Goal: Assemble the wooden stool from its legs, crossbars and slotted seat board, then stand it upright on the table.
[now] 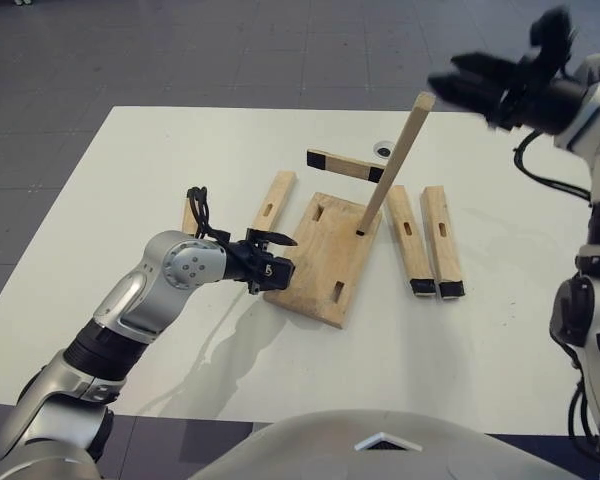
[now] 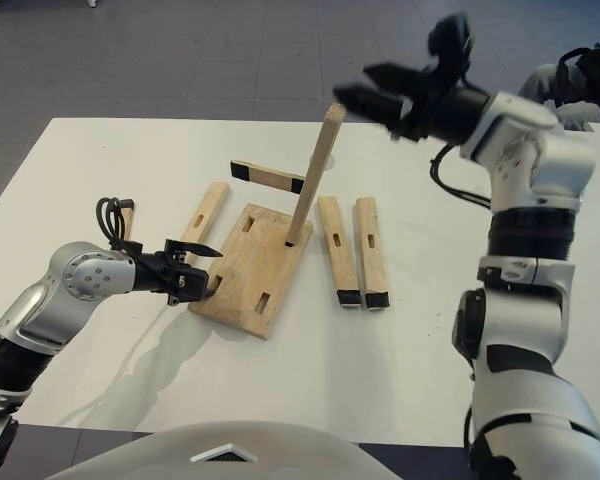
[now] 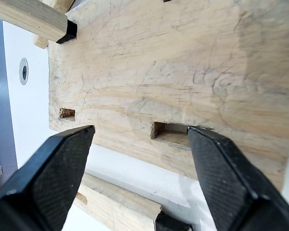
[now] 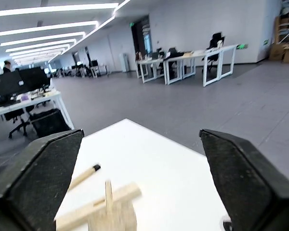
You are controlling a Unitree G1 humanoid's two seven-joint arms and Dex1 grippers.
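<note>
The white table (image 1: 130, 200) carries all the parts; the slotted seat board (image 1: 325, 265) lies flat at its middle, turned askew to the table's edges, with three rectangular slots open; a fourth slot, at the board's corner nearest the table's far right corner, holds one leg (image 1: 395, 165) standing tilted, its top leaning toward the far edge. Two more legs (image 1: 427, 242) lie side by side just right of the board, black-capped ends toward the near edge; a slotted piece (image 1: 273, 200) lies beside the board's left edge; a crossbar (image 1: 345, 165) with a black end lies beyond the board, partly crossed by the standing leg; another wooden piece (image 1: 187, 215) is mostly hidden behind the left arm. The left gripper (image 1: 280, 255) sits low at the board's left edge, fingers (image 3: 53, 178) spread wide and holding nothing; whether they touch the wood is unclear. The right gripper (image 2: 352, 82) hangs above the far edge near the leg's top, blurred, fingers apart and empty.
</note>
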